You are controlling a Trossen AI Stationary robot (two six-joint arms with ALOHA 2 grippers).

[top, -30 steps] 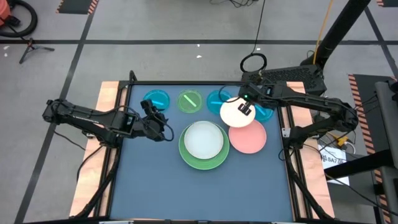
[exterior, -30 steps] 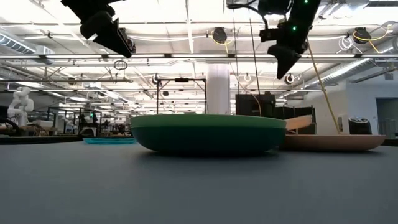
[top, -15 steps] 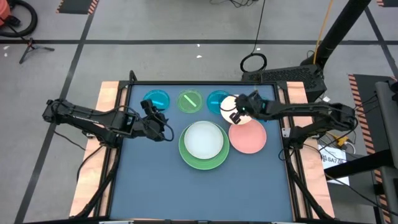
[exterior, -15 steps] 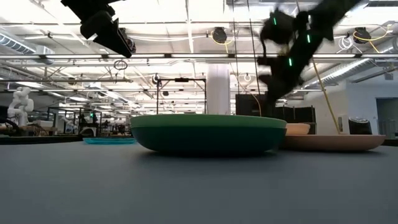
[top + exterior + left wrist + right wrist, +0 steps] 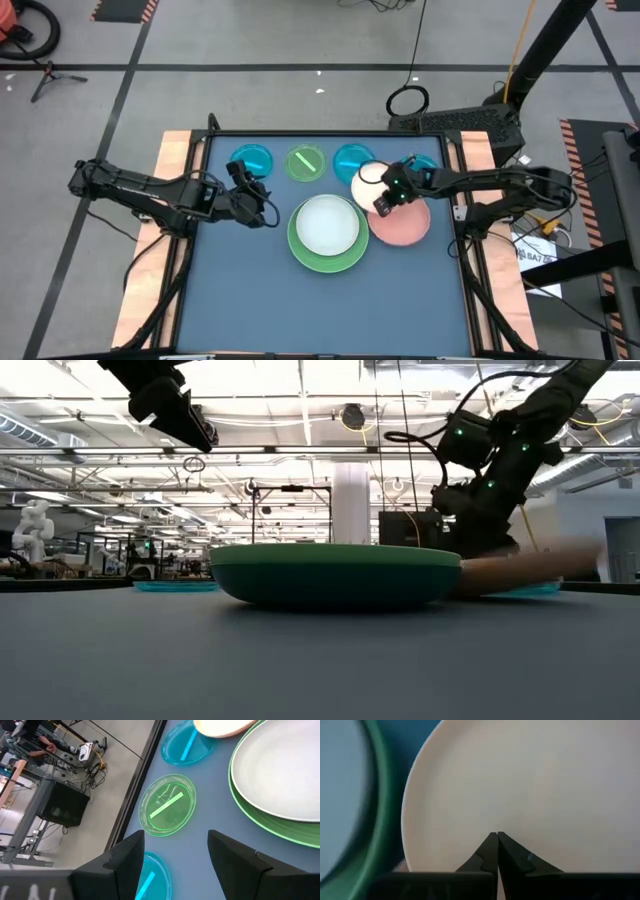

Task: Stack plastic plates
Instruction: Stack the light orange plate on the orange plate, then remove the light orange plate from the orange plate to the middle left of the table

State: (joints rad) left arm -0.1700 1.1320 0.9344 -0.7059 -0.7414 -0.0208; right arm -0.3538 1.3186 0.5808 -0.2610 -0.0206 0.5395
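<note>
A pale grey plate sits in a light green plate at mid-table. The green plate sits in the middle of the low view. A cream plate lies with its edge over a pink plate. Small translucent plates line the far edge: cyan, lime and cyan. My right gripper is down on the cream plate, fingers shut. My left gripper hangs open, left of the green plate and high above the table. My right gripper touches the cream plate's upper face with its shut fingertips, inside the rim on the side toward the green plate. Nothing sits between the fingers. They slant down from the table's right. In the low view a plate beside this gripper lies tilted, one side raised.
Another cyan plate lies partly hidden behind my right arm at the far right. The lime plate and a cyan plate lie beyond my left wrist. Bare blue table stretches toward the near edge.
My right gripper has come down from high above the table, moving toward the near and left edges and tipping over, until its shut tips reach the cream plate. The cream plate has slid slightly toward the left, and in the low view the plate there now sits tilted.
</note>
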